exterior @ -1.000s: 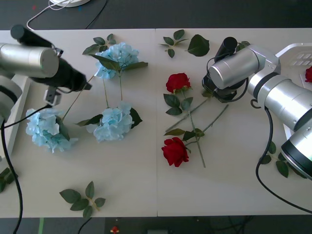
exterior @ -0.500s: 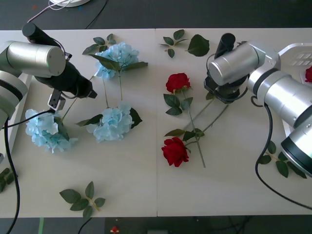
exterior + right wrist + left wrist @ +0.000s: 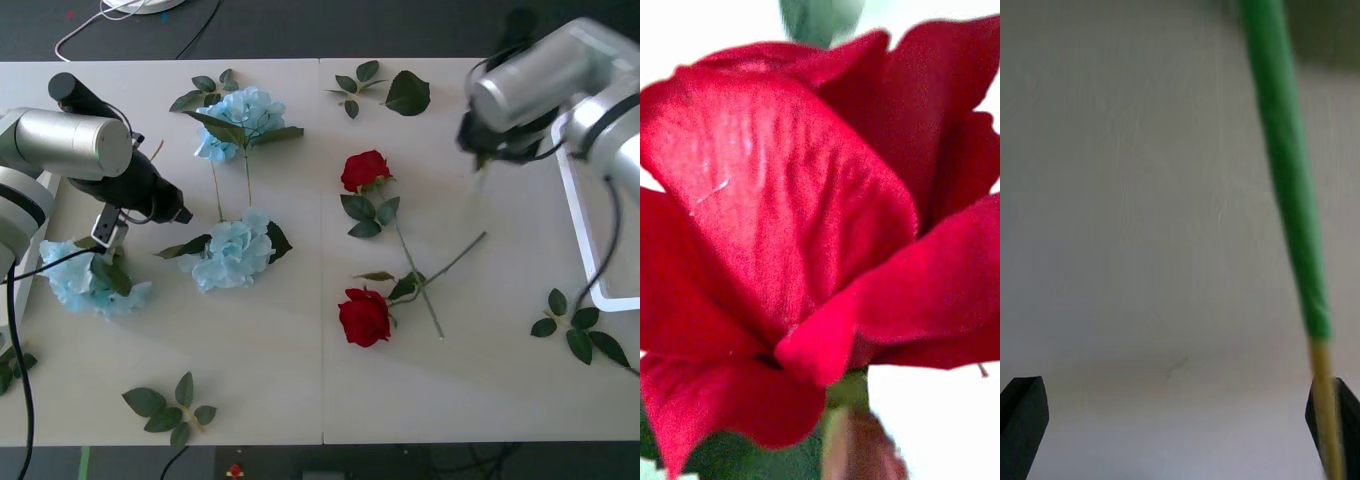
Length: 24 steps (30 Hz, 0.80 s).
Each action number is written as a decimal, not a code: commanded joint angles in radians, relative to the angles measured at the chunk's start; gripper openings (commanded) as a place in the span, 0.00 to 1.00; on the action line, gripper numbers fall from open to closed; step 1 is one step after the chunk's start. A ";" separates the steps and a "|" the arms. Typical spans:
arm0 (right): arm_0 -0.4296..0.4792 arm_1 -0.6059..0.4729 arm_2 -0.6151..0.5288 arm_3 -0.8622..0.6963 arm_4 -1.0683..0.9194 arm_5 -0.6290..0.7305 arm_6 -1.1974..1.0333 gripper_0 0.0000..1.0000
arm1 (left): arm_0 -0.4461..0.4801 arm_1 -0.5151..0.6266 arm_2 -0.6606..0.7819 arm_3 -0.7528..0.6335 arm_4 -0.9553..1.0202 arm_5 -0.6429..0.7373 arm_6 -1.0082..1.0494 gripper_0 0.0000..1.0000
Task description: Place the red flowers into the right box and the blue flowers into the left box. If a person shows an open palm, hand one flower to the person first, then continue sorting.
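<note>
1. Desk (image 3: 300, 380): pale surface carrying loose flowers and leaf sprigs; a sprig (image 3: 172, 405) lies near the front edge at left, another (image 3: 577, 332) at right.
2. Left end effector (image 3: 178, 212): low over the left half of the desk, fingers (image 3: 1022, 420) spread apart and released; a green stem (image 3: 1289, 187) with a bare tan tip runs past one finger, and whether they touch cannot be told.
3. Blue flowers: one head (image 3: 243, 115) far left of centre; one (image 3: 230, 252) near centre-left; one (image 3: 85, 280) at the left edge, just below the left arm.
4. Red flowers on the desk: one rose (image 3: 364, 169) right of centre; a second (image 3: 364, 317) nearer the front, their stems crossing between them.
5. Right end effector (image 3: 487, 150): raised over the far right of the desk, beside the right box (image 3: 572, 215); its fingers are shut; a red rose bloom (image 3: 812, 225) sits very close before its wrist camera.
6. Left box (image 3: 25, 262): a strip of white rim shows at the left edge, by the left arm.
</note>
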 commanded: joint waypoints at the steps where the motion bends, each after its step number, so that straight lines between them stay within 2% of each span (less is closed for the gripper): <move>1: -0.021 -0.162 -0.028 -0.090 -0.033 0.008 0.151 0.00 | 0.011 0.009 -0.008 -0.018 -0.019 0.008 -0.021 0.58; 3: -0.006 -0.232 -0.031 -0.122 -0.070 0.006 0.203 0.00 | 0.011 0.009 -0.008 -0.016 -0.019 0.005 -0.024 0.00; 13: 0.096 -0.541 -0.032 -0.179 -0.220 -0.018 0.430 0.00 | 0.011 0.018 -0.008 -0.016 -0.044 0.006 -0.041 0.00; 19: 0.188 -0.626 -0.032 -0.144 -0.224 -0.136 0.529 0.00 | 0.012 0.025 -0.008 -0.057 -0.160 0.080 -0.056 0.00; 24: 0.238 -0.620 -0.031 -0.079 -0.182 -0.261 0.550 0.00 | 0.011 0.042 -0.008 -0.099 -0.252 0.123 -0.174 0.00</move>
